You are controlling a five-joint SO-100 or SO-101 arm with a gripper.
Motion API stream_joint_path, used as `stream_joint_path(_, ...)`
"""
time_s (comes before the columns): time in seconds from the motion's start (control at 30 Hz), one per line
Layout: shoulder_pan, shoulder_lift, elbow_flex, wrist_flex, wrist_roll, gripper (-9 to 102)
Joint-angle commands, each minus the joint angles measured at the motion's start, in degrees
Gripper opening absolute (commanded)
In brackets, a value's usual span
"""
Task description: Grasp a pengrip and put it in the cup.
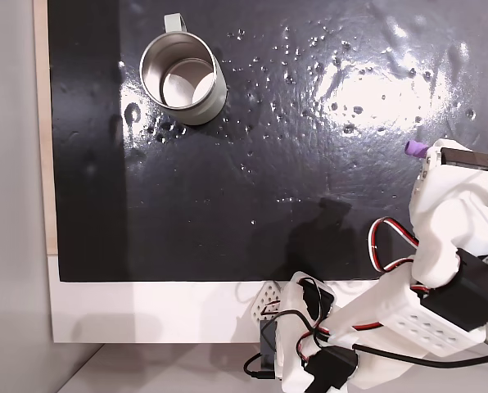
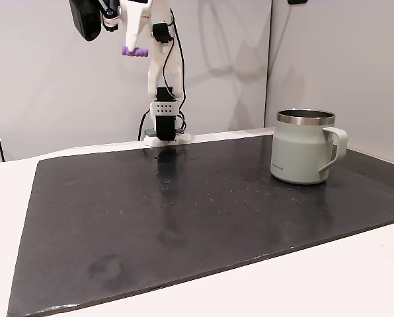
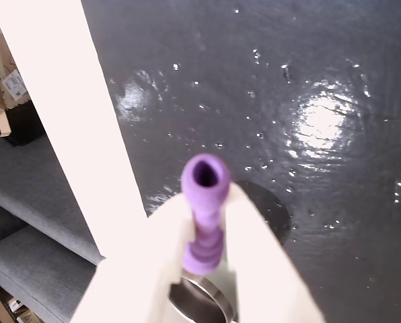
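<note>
I see arm raised high above black mat [image 2: 184,211], elbow folded, wrist up near top of a fixed view. Gripper [image 2: 135,47] closed tight on pengrip [image 2: 135,51], purple tube held crosswise, well clear of mat. In other fixed view, pengrip [image 1: 415,149] pokes out of gripper [image 1: 424,155] at right edge. In wrist view, white fingers [image 3: 254,242] pinch pengrip [image 3: 204,212] on both sides, open end toward camera. Cup [image 1: 183,79] upright on mat at far left corner in that fixed view, well apart from gripper; cup [image 2: 306,146] handle points right in side-on fixed view.
</note>
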Motion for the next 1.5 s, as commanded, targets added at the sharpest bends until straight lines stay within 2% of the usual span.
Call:
stream_joint_path(0.0,-2.5,-1.1,-5.4,0.4,2.4,0)
stream_joint_path(0.47,-20.9,-13.7,-20.8,0.4,18.5,0)
stream_joint_path(0.83,-30.3,-26.8,-34.8,-0.1,24.7,0)
stream_joint_path(1.47,-45.0,-32.1,-36.6,-14.8,32.3,0)
